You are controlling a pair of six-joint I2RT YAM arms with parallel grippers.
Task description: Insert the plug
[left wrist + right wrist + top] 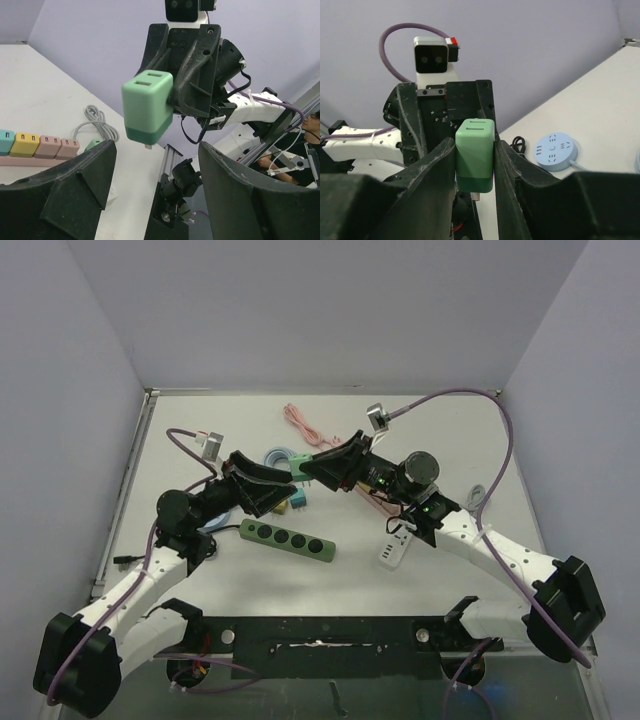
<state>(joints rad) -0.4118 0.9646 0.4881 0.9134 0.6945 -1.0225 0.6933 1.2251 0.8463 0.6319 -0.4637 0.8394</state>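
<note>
Right gripper [475, 148] — green plug [475, 156] clamped squarely between jaws.

Remote view here: I've got a pink cable [303, 428] bunched up near the far edge of the worktop [250, 420], with a coiled blue cable nearby. A small white strip [392, 551] lies over on the right, and a grey cord [95, 122] sits looped.

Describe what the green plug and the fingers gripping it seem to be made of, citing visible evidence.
Green plug: probably moulded plastic, satin; smooth faces, rounded corners, soft sheen, two green tones.
Right gripper's fingers: likely matte black plastic, possibly 3D-printed; dull grainy surface, pale worn edges.
</note>
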